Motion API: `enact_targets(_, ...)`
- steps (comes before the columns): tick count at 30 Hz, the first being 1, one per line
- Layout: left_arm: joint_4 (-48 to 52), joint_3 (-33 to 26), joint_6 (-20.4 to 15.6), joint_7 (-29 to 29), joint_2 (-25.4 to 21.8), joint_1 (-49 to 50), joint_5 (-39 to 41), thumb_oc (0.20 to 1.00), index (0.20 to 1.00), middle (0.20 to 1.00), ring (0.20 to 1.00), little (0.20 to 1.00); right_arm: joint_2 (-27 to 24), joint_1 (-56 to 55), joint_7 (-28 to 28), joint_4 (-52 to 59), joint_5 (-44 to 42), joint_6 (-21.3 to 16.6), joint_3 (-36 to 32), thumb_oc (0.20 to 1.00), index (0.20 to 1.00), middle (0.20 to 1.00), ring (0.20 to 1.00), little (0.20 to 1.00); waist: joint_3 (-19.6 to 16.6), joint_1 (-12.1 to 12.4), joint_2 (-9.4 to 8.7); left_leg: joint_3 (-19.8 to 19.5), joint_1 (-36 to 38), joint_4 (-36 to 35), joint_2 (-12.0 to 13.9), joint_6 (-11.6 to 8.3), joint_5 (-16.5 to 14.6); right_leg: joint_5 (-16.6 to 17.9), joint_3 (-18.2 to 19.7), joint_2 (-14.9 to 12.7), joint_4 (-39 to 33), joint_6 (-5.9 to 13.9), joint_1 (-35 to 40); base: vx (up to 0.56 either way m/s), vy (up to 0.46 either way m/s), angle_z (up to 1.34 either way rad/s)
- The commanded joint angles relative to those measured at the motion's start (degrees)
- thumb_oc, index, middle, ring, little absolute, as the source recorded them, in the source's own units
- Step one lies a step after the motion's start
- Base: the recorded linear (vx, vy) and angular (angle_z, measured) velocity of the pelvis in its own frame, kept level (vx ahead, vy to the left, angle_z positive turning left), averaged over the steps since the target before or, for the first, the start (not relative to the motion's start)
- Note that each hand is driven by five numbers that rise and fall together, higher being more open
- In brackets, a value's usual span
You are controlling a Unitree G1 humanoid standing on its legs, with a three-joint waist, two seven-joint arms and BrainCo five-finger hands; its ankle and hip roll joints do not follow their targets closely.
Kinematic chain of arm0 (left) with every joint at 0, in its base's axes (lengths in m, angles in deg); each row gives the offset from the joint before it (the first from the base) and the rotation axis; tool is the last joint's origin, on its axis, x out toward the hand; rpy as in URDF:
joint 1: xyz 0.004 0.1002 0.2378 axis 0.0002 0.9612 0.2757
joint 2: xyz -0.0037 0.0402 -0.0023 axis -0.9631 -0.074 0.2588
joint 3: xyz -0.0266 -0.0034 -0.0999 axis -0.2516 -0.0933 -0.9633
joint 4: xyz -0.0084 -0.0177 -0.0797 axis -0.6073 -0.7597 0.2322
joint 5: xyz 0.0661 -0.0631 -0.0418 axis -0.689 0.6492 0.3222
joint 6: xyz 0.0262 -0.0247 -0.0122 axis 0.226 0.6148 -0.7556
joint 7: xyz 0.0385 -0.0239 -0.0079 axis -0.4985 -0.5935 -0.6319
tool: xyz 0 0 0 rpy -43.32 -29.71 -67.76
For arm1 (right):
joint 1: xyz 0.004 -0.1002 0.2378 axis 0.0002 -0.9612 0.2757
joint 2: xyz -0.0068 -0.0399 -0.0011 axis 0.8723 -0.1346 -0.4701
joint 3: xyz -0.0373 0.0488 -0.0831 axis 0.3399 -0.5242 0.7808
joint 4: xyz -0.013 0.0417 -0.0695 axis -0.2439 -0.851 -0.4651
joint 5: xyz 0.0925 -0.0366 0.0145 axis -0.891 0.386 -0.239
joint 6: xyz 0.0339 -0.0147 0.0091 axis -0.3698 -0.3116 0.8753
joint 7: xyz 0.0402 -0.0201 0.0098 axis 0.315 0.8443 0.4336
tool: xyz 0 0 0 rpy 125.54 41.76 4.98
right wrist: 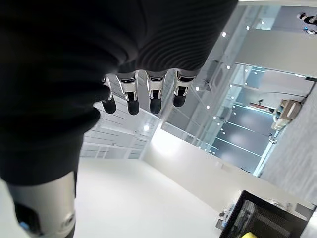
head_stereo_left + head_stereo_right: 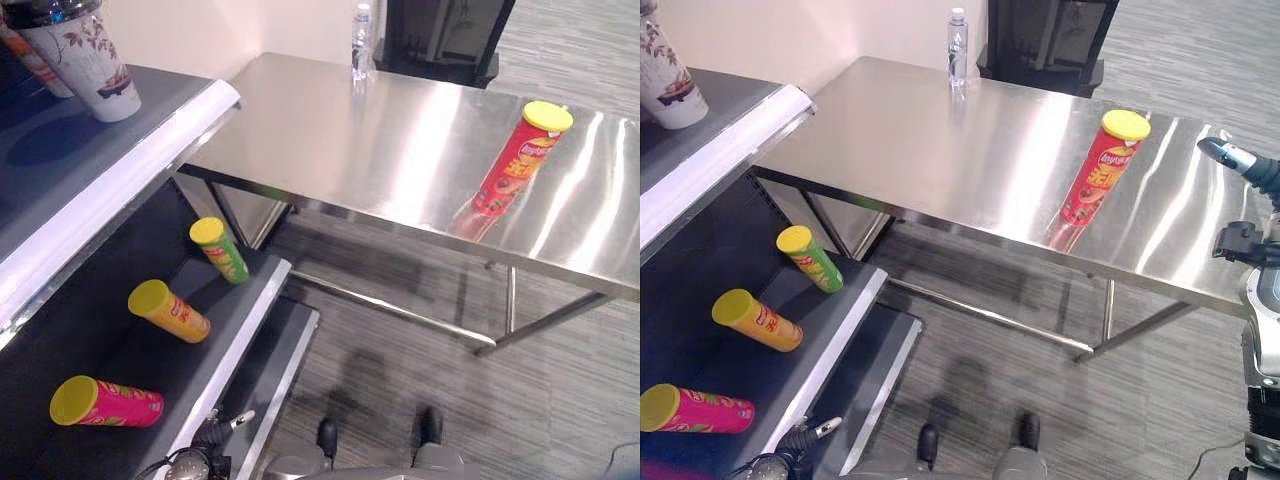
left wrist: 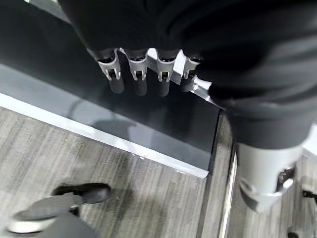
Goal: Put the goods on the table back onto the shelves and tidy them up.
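A red chip can [image 2: 520, 160] with a yellow lid stands upright near the right end of the steel table [image 2: 330, 130]. A clear water bottle [image 2: 362, 45] stands at the table's far edge. On the shelf's lower board [image 2: 240, 340] to the left stand a green can [image 2: 220, 250], an orange can [image 2: 170, 312] and a pink can [image 2: 105, 400], all with yellow lids. My left hand [image 2: 205, 442] hangs low beside the shelf's front edge, its fingers [image 3: 138, 74] straight and empty. My right hand [image 2: 1240, 160] is raised beside the table's right end, apart from the red can, its fingers [image 1: 143, 94] relaxed and empty.
A white patterned paper cup [image 2: 85, 60] stands on the shelf's top board, with a second cup [image 2: 35, 60] behind it. A dark office chair [image 2: 440, 35] stands beyond the table. Grey striped floor lies under and in front of the table.
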Motion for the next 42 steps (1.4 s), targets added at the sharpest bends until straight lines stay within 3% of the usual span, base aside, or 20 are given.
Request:
enact_targets(1,0.20,-0.38,-1.65,-0.47,-1.57,-0.63,0.22,1.000,1.000,1.000,1.000,1.000,-5.35,1.93,1.37,0.57,-1.55,-2.24,-5.14,1.000,1.000,1.000,1.000,1.000,-2.27,1.92,-1.95,-0.59,3.92,0.47,4.34,-6.80,-7.04,0.89,-1.44,2.17,3.09,-0.26,1.58,0.19,-0.227,0.63)
enact_targets(5,-0.10,0.62,-1.32,0.03,-1.06,-0.18,0.27,1.000,1.000,1.000,1.000,1.000,-6.04,0.10,-0.10,0.77,-5.01,-3.15,-7.00,1.000,1.000,1.000,1.000,1.000,-3.40,1.33,-1.91,-2.06,3.51,1.22,6.98,-8.55,-6.99,-0.62,-4.23,3.87,2.24,-1.29,4.22,0.13,-0.233,0.47)
enact_targets(6,-0.45,1.15,-1.15,0.42,-0.85,-0.13,0.05,1.000,1.000,1.000,1.000,1.000,-6.28,-1.06,-0.92,1.11,-6.63,-3.45,-7.99,1.000,1.000,1.000,1.000,1.000,-3.72,1.25,-1.77,-2.12,3.67,1.83,8.93,-9.80,-7.33,-2.36,-5.79,4.96,2.23,-1.98,5.61,0.09,-0.210,0.42)
enact_targets(11,-0.25,1.95,-0.91,1.11,-0.90,0.35,0.17,1.000,1.000,1.000,1.000,1.000,-7.50,-2.10,-3.89,-0.28,-11.41,-3.53,-7.40,1.000,1.000,1.000,1.000,1.000,-3.77,1.02,-1.50,-2.00,3.65,4.90,11.84,-12.12,-8.06,-4.68,-8.12,7.03,2.31,-3.85,8.06,0.09,-0.196,0.37)
enact_targets(14,0.37,1.98,-0.68,1.44,-1.28,0.61,0.78,1.000,1.000,1.000,1.000,1.000,-8.04,-1.31,-6.25,-2.17,-14.90,-2.98,-4.66,1.000,1.000,1.000,1.000,1.000,-2.86,1.28,-1.73,-2.08,1.80,10.62,12.76,-13.35,-7.96,-6.08,-8.30,8.13,2.78,-5.18,9.03,0.00,-0.147,0.15)
enact_targets(15,1.75,2.22,-0.36,1.84,-1.94,0.55,1.41,1.000,1.000,1.000,1.000,1.000,-9.18,0.47,-7.44,-3.08,-16.94,-2.93,-2.44,1.000,1.000,1.000,1.000,1.000,-0.49,2.21,-2.56,-3.90,-2.83,21.32,11.92,-14.31,-4.32,-6.53,-7.81,8.79,2.95,-6.73,9.97,-0.10,-0.189,0.10)
enact_targets(16,2.28,2.67,-0.30,1.55,-2.27,0.39,1.71,1.000,1.000,1.000,1.000,1.000,-9.43,2.28,-7.76,-4.50,-18.61,-2.56,-0.36,1.000,1.000,1.000,1.000,1.000,1.45,2.70,-3.43,-3.31,-7.06,26.48,11.12,-13.21,-2.81,-6.97,-8.27,8.64,2.65,-7.16,10.76,-0.10,-0.183,0.04)
enact_targets(18,2.29,2.55,-0.28,1.55,-2.25,0.36,1.72,1.000,1.000,1.000,1.000,1.000,-9.49,2.64,-7.80,-4.71,-18.67,-2.62,-0.10,1.000,1.000,1.000,1.000,1.000,1.41,2.49,-3.47,-3.41,-7.41,26.88,11.02,-13.14,-2.92,-6.96,-8.36,8.57,2.65,-7.11,10.65,-0.03,-0.043,-0.01)
enact_targets(19,2.52,2.58,-0.26,1.53,-2.31,0.20,1.82,1.000,1.000,1.000,1.000,1.000,-9.77,2.74,-8.25,-4.90,-19.24,-2.37,0.26,1.000,1.000,1.000,1.000,1.000,1.75,2.74,-3.82,-2.03,-8.96,24.84,10.23,-12.30,-4.31,-7.08,-8.50,8.53,2.35,-6.95,10.87,0.09,0.004,0.17)
enact_targets(20,2.54,3.01,-0.10,2.37,-2.16,0.14,1.20,1.000,1.000,1.000,1.000,1.000,-10.10,2.12,-8.98,-4.41,-20.03,-2.33,-0.03,1.000,1.000,1.000,1.000,1.000,0.96,3.35,-3.81,1.36,-9.97,17.69,8.77,-10.90,-5.38,-7.34,-8.11,8.49,1.95,-6.39,11.25,0.11,0.043,0.34)
enact_targets(21,2.17,3.10,-0.07,2.39,-2.14,0.21,0.58,1.000,1.000,1.000,1.000,1.000,-10.10,2.39,-9.17,-5.51,-19.39,-2.03,0.55,1.000,1.000,1.000,1.000,1.000,0.44,3.47,-3.60,2.93,-9.70,14.80,9.24,-11.10,-4.51,-7.69,-7.78,8.25,2.45,-6.09,10.90,0.11,0.121,0.19)
enact_targets(27,0.84,2.44,-0.50,2.24,-2.25,-0.95,-0.13,1.000,1.000,1.000,1.000,1.000,-10.03,0.14,-12.19,-3.55,-18.95,-1.02,0.97,1.000,1.000,1.000,1.000,1.000,-2.98,2.36,-2.30,4.98,-4.23,4.19,7.54,-9.64,-2.59,-7.80,-7.39,7.21,3.19,-5.07,10.46,0.08,0.112,-0.24)
enact_targets(42,-0.23,2.68,-1.25,3.95,-0.77,0.92,-0.23,1.000,1.000,1.000,1.000,1.000,-15.40,-1.36,-19.66,-6.20,-18.97,1.45,8.81,1.000,1.000,1.000,1.000,1.000,-4.08,2.64,-3.15,6.16,0.27,0.33,8.11,-9.51,-2.44,-6.46,-7.14,6.21,1.61,-3.54,11.29,0.03,0.026,-0.07)
